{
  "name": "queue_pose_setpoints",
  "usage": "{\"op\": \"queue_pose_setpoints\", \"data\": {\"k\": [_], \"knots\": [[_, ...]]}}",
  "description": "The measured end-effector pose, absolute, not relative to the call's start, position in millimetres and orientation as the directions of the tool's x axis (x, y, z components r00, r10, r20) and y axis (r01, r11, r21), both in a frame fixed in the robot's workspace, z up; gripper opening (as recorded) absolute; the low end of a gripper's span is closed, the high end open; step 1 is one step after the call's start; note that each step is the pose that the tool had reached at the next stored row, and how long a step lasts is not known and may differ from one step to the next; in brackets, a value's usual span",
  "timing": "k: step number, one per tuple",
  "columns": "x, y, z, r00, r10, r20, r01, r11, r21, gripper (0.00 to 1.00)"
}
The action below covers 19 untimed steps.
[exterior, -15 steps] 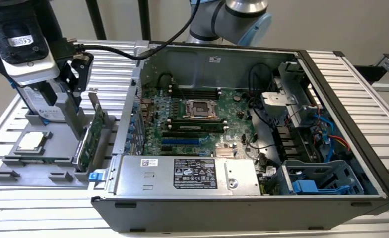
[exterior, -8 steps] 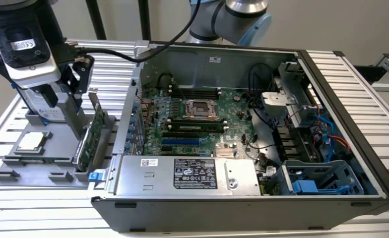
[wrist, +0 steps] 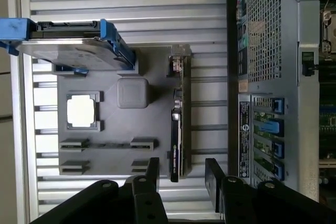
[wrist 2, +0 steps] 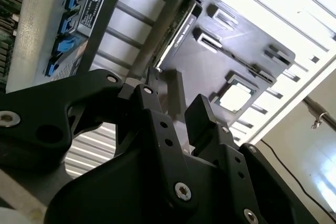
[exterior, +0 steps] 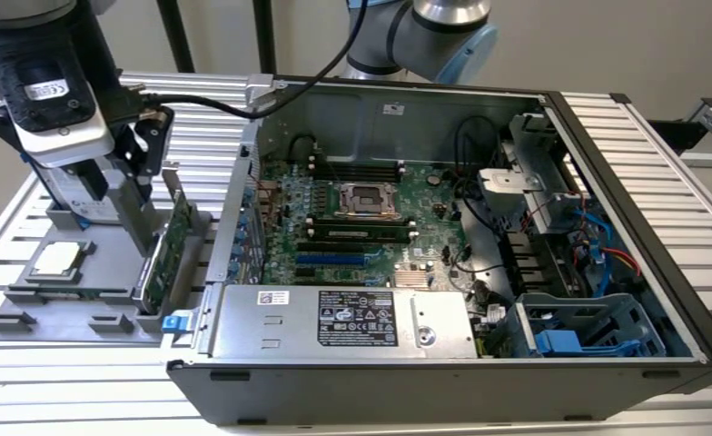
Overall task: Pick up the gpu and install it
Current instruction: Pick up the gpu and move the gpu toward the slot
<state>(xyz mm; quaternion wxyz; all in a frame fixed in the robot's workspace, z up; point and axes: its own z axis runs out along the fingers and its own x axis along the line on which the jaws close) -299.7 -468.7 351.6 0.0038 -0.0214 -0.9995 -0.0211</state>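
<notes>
While your black two-fingered gripper (wrist: 182,171) hung open over the grey moulded holder tray (wrist: 118,129), you had the gpu (wrist: 178,124) standing on its long edge in the tray's slot nearest the open black computer case (exterior: 392,113). In the exterior view that thin rectangular card showed a green circuit-board face. One end lay between the spread fingers (wrist: 212,174), gaps either side; the tray sat on the slatted metal counter (exterior: 65,391).
</notes>
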Motion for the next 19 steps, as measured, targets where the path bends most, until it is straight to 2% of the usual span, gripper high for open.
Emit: {"op": "queue_pose_setpoints", "data": {"k": [19], "knots": [[-299.6, -468.7, 338.6, -0.999, 0.043, 0.009, 0.043, 0.998, 0.042, 1.00]]}}
